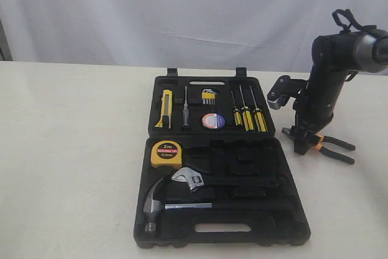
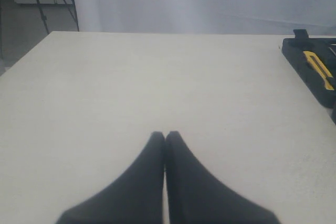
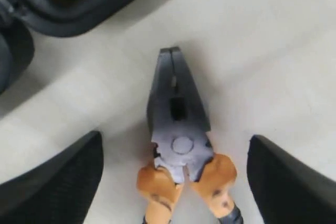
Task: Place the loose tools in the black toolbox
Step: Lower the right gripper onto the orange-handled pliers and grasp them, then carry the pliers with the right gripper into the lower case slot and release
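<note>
The black toolbox (image 1: pixel 285 222) lies open in the middle of the table. Its far half holds the yellow-black utility knife (image 1: pixel 165 116) and the black tape roll (image 1: pixel 213 121). The yellow tape measure (image 1: pixel 167 154) sits in the near half. To the right of the box, the orange-and-black pliers (image 1: pixel 330 145) lie on the table. My right gripper (image 1: pixel 301 137) is low over their head. In the right wrist view it (image 3: pixel 175 137) is open, one finger on each side of the pliers (image 3: pixel 178 124). My left gripper (image 2: pixel 165 135) is shut and empty above bare table.
A steel hammer (image 1: pixel 159 201) and a wrench (image 1: pixel 191 178) lie in the near half. Three screwdrivers (image 1: pixel 248 116), hex keys (image 1: pixel 208 96) and a small driver (image 1: pixel 185 113) fill the far half. The toolbox corner (image 3: pixel 89 9) lies just beyond the pliers' tip. A white curtain hangs behind.
</note>
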### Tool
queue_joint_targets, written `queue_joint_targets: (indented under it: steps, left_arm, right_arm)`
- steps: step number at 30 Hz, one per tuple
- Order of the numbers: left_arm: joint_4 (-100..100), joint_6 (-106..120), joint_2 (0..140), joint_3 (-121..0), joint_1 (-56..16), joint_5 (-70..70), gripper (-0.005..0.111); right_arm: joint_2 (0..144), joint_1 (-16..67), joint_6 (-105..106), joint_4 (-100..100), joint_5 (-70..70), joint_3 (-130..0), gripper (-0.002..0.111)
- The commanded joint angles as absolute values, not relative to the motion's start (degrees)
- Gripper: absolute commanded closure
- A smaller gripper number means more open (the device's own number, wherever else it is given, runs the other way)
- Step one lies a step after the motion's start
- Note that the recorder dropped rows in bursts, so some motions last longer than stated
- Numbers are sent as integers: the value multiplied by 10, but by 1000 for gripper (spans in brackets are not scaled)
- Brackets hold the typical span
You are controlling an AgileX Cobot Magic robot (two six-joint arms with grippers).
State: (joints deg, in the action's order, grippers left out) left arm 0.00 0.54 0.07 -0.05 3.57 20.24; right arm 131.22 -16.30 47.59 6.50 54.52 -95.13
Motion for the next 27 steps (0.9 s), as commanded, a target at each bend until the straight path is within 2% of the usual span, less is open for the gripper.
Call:
queue_joint_targets:
  steps: [1,3,6,11,13,14,27]
  left_arm:
    - [0,4,0,0,33,196,107]
    - [0,4,0,0,33,196,107]
    - [0,4,0,0,33,196,107]
    - [0,4,0,0,33,196,107]
    - [0,4,0,0,33,196,107]
    - [0,4,0,0,33,196,107]
    - [0,4,0,0,33,196,107]
  right_arm:
    - [1343,-165,467,98,540,-939,36]
    - [1343,-165,461,98,540,-939,39]
    - [1343,-165,458,98,543,-939,54]
    - [1344,-165,458,96,544,-939,82]
    - [1344,-165,458,94,544,-939,95]
    - [1344,-165,458,94,544,-939,106]
    - [1259,-164,458,66,579,-939,109]
